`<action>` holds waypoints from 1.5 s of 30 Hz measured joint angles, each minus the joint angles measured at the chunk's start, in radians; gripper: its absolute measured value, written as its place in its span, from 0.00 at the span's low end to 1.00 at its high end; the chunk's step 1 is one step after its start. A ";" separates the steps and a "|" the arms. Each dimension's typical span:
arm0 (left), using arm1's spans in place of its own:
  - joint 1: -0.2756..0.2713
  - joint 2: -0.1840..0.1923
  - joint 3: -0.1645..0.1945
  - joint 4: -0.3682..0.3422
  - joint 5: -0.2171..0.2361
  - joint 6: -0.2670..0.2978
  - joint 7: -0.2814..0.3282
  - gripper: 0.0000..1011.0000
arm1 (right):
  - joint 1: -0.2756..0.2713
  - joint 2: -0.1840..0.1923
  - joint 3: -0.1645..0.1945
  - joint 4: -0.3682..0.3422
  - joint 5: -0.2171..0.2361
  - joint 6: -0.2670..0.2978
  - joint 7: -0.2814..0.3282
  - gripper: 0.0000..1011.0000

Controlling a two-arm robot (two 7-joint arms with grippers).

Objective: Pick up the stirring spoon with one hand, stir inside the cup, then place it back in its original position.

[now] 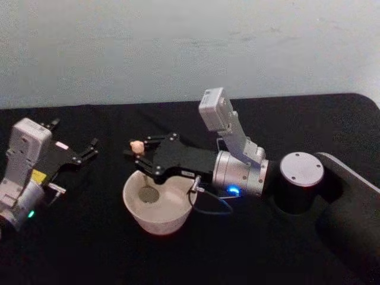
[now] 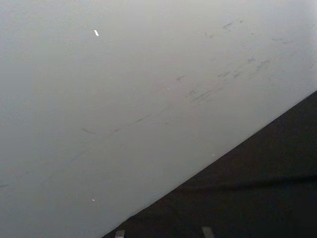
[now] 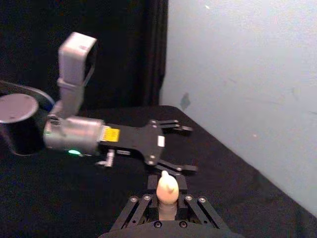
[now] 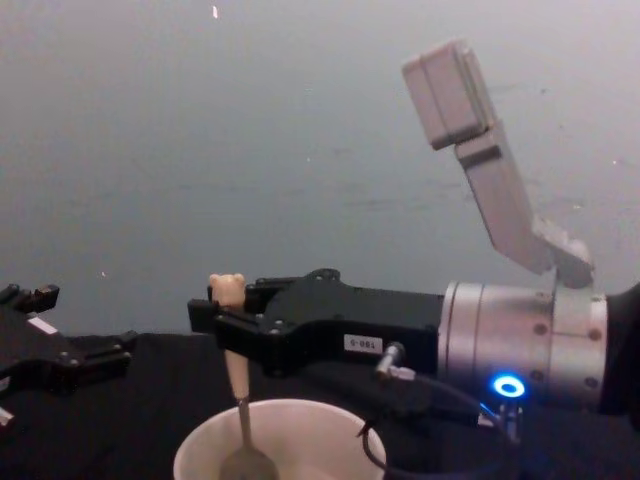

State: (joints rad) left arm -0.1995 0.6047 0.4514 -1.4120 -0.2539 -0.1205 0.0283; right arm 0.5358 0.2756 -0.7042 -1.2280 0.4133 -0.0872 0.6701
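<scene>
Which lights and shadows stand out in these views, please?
Head view: a blue light glows behind the right end effector, which holds the stirring spoon in the cup; a green light shows on the parked left arm. Left wrist view: a soft shadow band crosses the black table.

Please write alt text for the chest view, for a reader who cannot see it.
The right gripper, reaching in from the right, holds a small beige bear-headed steel spoon nearly upright in its shut jaws, the bowl down inside a wide cream-white round cup. The left gripper hovers open at the left edge above the black table.
</scene>
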 joint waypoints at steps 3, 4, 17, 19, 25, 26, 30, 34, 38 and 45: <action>0.000 0.000 0.000 0.000 0.000 0.000 0.000 0.99 | 0.010 -0.013 0.009 0.029 -0.016 -0.011 -0.013 0.21; 0.000 0.000 0.000 0.000 0.000 0.000 0.000 0.99 | 0.012 -0.016 0.012 0.036 -0.019 -0.014 -0.016 0.21; 0.000 0.000 0.000 0.000 0.000 0.000 0.000 0.99 | 0.005 0.005 0.070 0.049 -0.030 -0.017 -0.012 0.21; 0.000 0.000 0.000 0.000 0.000 0.000 0.000 0.99 | -0.014 0.026 0.078 0.018 -0.019 -0.004 0.000 0.21; 0.000 0.000 0.000 0.000 0.000 0.000 0.000 0.99 | -0.065 0.081 0.087 -0.069 0.016 0.038 0.030 0.21; 0.000 0.000 0.000 0.000 0.000 0.000 0.000 0.99 | -0.081 0.098 0.087 -0.097 0.025 0.049 0.036 0.21; 0.000 0.000 0.000 0.000 0.000 0.000 0.000 0.99 | -0.113 0.129 0.083 -0.153 0.047 0.073 0.048 0.21; 0.000 0.000 0.000 0.000 0.000 0.000 0.000 0.99 | -0.128 0.142 0.070 -0.185 0.060 0.086 0.055 0.21; 0.000 0.000 0.000 0.000 0.000 0.000 0.000 0.99 | -0.126 0.138 0.048 -0.190 0.062 0.088 0.056 0.21; 0.000 0.000 0.000 0.000 0.000 0.000 0.000 0.99 | -0.107 0.107 0.020 -0.163 0.051 0.089 0.046 0.21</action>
State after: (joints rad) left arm -0.1995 0.6047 0.4514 -1.4120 -0.2539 -0.1205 0.0283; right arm 0.4284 0.3826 -0.6841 -1.3912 0.4639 0.0018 0.7166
